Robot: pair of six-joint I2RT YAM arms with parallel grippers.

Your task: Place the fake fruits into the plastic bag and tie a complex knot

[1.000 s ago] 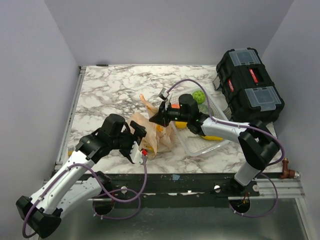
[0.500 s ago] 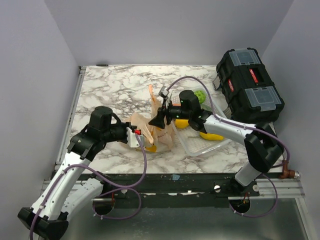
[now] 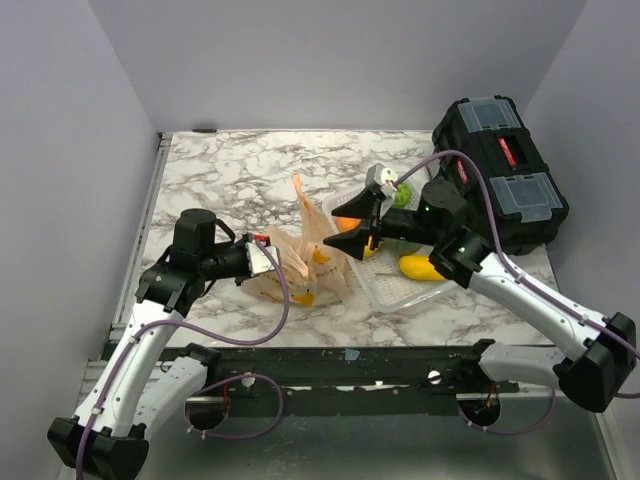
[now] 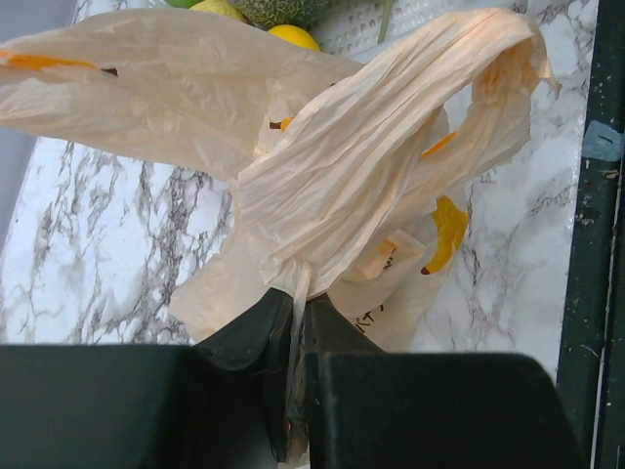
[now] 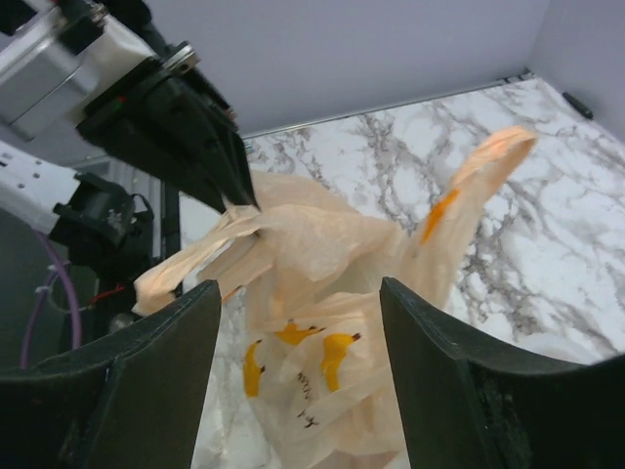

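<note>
Two grippers. Left gripper [image 4: 297, 332] clenched on thin strip of plastic bag [image 3: 300, 265]. Right gripper [image 5: 298, 298] spread wide, empty, above bag. Bag lies on marble table [image 3: 230, 180], beside basket [image 3: 398, 290].

No legible text anywhere. The plastic bag [image 4: 371, 186] is showing small dark print beside its yellow marks, but it is too crumpled and blurred to read in either wrist view. The black toolbox [image 3: 500, 175] is carrying red patches on its lid, too small to make out.
</note>
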